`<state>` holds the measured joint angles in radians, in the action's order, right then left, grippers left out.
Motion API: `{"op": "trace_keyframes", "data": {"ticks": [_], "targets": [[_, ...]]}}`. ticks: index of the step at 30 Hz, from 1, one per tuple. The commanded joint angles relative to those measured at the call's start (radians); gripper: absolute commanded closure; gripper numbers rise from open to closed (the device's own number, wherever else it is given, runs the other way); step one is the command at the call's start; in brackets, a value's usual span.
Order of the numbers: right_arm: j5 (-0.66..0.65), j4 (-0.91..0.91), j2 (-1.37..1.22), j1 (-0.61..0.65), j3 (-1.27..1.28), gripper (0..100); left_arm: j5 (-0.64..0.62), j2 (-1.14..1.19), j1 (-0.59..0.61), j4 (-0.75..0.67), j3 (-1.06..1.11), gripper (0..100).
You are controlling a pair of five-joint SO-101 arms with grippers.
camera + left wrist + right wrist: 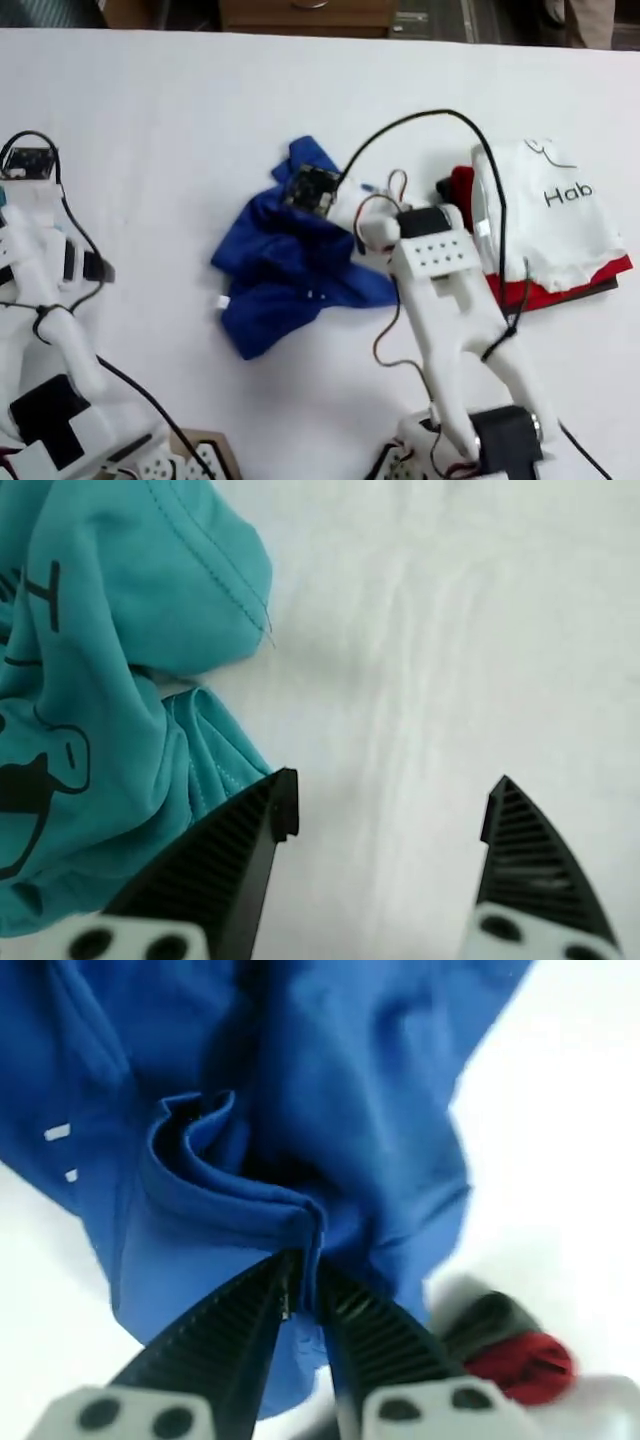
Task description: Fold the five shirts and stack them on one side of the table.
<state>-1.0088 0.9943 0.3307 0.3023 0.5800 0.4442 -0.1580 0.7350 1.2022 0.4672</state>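
Your white table (200, 100) carries a crumpled royal-blue cloth shirt (290, 270) near its middle, unfolded and bunched. Towards the table's right edge, the high view gives you a stack: a folded white shirt (545, 230) with black lettering (567, 194) on its chest, lying on a red shirt (560, 290) whose edge sticks out underneath.

Your left wrist view adds a rumpled teal shirt (100, 680) with a black printed drawing and letters. The left gripper (393, 790) hangs over bare table just beside it, jaws wide apart and holding nothing.

Your right gripper (303, 1270) is clamped on a raised fold of the blue shirt. A small white tag (57, 1132) shows on that shirt's hem.
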Motion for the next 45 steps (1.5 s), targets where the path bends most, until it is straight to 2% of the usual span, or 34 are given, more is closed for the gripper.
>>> {"op": "trace_keyframes", "data": {"ticks": [1, 8, 13, 19, 24, 27, 30, 32, 39, 45], "targets": [[0.000, 0.035, 0.154, -0.008, -0.029, 97.8, 0.002, -0.005, -0.023, -0.012, -0.004, 69], [0.005, 0.088, 0.328, -0.071, -0.049, 97.8, 0.002, -0.005, -0.153, -0.005, 0.024, 69], [0.003, -0.021, 0.305, -0.139, -0.049, 97.8, 0.060, -0.008, -0.351, -0.003, 0.107, 69], [0.005, -0.120, 0.242, -0.303, -0.055, 97.8, 0.064, -0.014, -0.612, 0.086, 0.101, 69], [0.006, -0.154, 0.226, -0.400, -0.054, 97.8, 0.077, -0.014, -0.729, 0.255, -0.012, 68], [0.006, -0.183, 0.228, -0.420, -0.055, 97.8, 0.133, -0.014, -0.802, 0.402, -0.071, 69], [0.006, -0.188, 0.228, -0.430, -0.055, 97.8, 0.138, -0.014, -0.830, 0.462, -0.125, 69], [0.006, -0.183, 0.231, -0.430, -0.051, 97.8, 0.138, -0.009, -0.830, 0.457, -0.151, 69], [0.002, -0.176, 0.236, -0.435, -0.055, 97.8, 0.146, -0.006, -0.830, 0.287, -0.074, 68], [0.003, -0.177, 0.231, -0.553, -0.087, 97.8, 0.198, -0.006, -0.832, 0.141, 0.054, 68]]}}
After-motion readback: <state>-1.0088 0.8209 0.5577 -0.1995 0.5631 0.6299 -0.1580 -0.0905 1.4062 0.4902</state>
